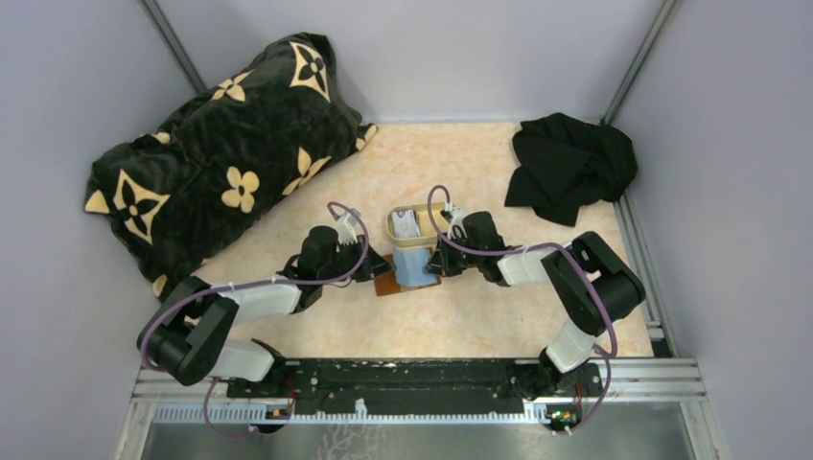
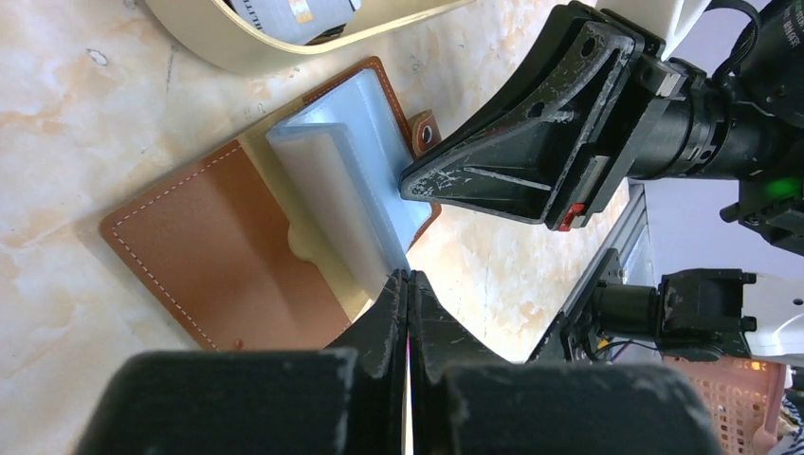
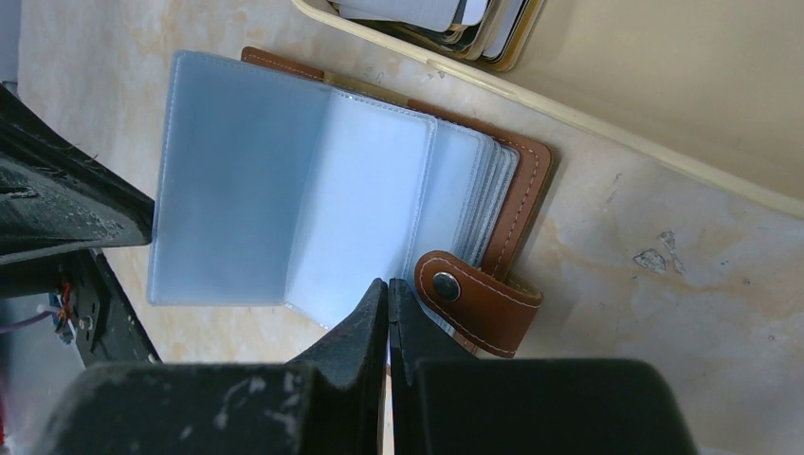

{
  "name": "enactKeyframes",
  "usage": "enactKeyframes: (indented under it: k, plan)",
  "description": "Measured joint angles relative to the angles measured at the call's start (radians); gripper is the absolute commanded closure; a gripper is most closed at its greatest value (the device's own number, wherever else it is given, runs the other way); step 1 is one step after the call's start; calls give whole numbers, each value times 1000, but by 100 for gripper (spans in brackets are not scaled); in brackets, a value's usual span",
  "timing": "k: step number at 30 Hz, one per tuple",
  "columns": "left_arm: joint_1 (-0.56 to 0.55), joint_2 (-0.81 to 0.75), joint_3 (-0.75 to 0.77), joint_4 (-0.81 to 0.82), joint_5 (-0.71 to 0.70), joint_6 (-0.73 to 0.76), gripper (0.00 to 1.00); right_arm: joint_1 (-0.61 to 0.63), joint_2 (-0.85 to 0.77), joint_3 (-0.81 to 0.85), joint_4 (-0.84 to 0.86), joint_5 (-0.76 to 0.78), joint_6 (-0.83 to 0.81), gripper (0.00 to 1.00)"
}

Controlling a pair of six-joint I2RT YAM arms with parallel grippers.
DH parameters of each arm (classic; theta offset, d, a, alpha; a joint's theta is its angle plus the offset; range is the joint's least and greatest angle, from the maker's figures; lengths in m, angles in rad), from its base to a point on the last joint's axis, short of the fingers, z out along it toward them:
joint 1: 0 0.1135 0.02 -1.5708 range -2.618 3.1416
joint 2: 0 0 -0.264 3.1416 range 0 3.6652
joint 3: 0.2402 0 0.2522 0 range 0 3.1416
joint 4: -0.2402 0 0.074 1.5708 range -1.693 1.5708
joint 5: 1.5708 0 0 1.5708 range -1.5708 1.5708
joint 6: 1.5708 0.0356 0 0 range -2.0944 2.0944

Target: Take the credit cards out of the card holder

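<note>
Only top cam shows pillow (image 1: pixel 220 153), blk cloth (image 1: pixel 570 168); wrist cams, card holder (image 3: pixel 360 209) sleeves (image 3: pixel 237 180).

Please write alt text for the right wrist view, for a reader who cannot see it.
An open brown card holder lies on a marbled table, its clear bluish sleeves fanned out, with the right gripper below it, jaws shut at one sleeve's edge. A cream tray holding stacked cards sits above; the left gripper is at the left edge.

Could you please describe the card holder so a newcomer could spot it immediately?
On the marbled tabletop, find the tan oval tray at its centre. Just in front is the card holder: brown leather outside, fanned open into pale blue plastic sleeves, unlike the tray's loose cards.
</note>
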Motion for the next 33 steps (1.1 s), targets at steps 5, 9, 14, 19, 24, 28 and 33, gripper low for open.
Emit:
enactKeyframes:
  k: [5,9,14,19,24,28,33]
  plan:
    - [-13,31,16,9,3,-5,100,0,4,0,6,-5,0,99]
    - [-24,65,20,18,5,-8,100,0,5,0,8,-6,1,99]
    - [-31,103,21,22,5,-10,100,0,5,0,8,-6,1,99]
    - [-33,120,21,22,5,-15,100,0,5,0,8,-7,1,100]
    - [-34,78,20,-12,-15,-11,44,1,-36,-14,-29,20,0,100]
    - [-35,-74,20,-112,-68,5,16,1,-117,-34,-122,55,-9,99]
    - [-36,-291,27,-227,-137,40,17,2,-138,-33,-158,70,-11,99]
